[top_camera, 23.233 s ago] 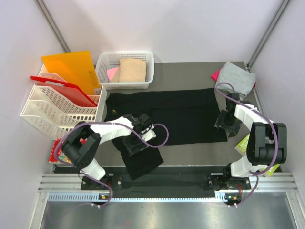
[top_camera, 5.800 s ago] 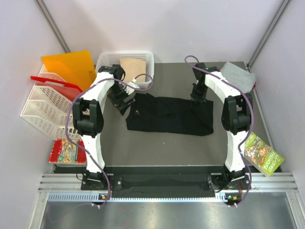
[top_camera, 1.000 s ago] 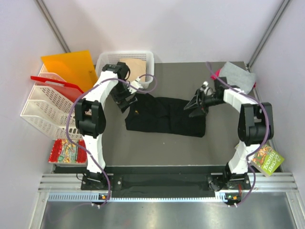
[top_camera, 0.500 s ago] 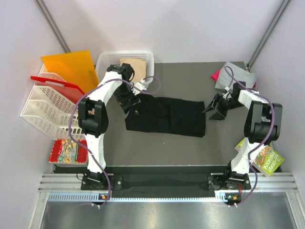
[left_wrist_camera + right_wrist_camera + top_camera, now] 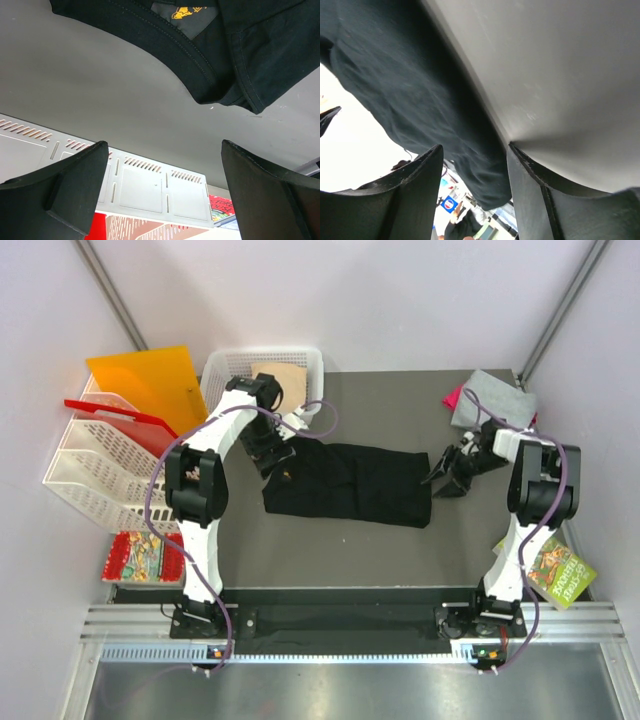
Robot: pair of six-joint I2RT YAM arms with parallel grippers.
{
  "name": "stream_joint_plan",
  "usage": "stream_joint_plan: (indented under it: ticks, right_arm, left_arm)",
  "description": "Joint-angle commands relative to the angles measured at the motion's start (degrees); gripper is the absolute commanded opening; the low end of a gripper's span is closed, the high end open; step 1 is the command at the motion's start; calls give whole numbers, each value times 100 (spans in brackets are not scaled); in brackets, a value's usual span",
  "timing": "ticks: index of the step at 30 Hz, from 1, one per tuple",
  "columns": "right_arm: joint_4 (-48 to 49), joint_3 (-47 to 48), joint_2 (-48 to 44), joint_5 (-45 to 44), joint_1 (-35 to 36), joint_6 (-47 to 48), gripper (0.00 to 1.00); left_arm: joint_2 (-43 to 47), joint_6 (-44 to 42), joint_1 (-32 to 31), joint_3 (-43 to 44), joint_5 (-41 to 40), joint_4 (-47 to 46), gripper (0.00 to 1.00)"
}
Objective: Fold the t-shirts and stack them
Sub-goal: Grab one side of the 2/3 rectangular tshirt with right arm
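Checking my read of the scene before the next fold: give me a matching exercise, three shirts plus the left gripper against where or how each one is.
Things:
1. black t-shirt
2. grey t-shirt
3. tan t-shirt
4. left gripper

Places or states:
A. in the white basket
B. at the far right corner of the table
C. open, empty, at the black t-shirt's edge
D. folded, mid-table

Pairs: 1-D, 2-B, 3-A, 4-C

Nothing here can be read for certain. The neck label (image 5: 187, 9) inside the black t-shirt (image 5: 240, 60) carries yellow print, too small to make out. The green booklet (image 5: 558, 570) by the right arm's base shows cover lettering that is only a blur. A square blue badge (image 5: 449, 204) in the right wrist view is illegible.
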State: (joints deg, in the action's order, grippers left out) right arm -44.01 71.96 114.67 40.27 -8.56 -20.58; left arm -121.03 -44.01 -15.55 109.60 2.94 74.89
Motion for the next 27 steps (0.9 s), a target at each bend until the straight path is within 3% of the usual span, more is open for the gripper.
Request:
stream_joint_plan:
  ticks: [1,7,10,11,12,16,22,27]
  right_arm:
    - [586,195,424,-134,266,168,53]
    - [797,222,592,95,1135,63,45]
    - [885,64,521,112,1225,-77,21]
    - [903,29,478,104,1207,-87,5]
    - [894,2,338,17,1190,-113,0]
    - [719,19,-120,-300,989,-130,0]
    - [270,265,-516,-450,900,19,0]
    - [77,292,-569,-608,900,54,0]
  left_arm:
    - [10,15,-27,114,84,-19,99]
    - [53,24,-27,132,31,-1,99]
    - [80,41,-36,228,75,-10,99]
    - [80,50,-53,298,119,25,99]
    - [80,68,-71,490,171,51,99]
    - [18,77,-281,1018,558,122,99]
    - [-456,94,-1238,1950,673,8,99]
    - [-632,295,-1854,1767,831,-553,99]
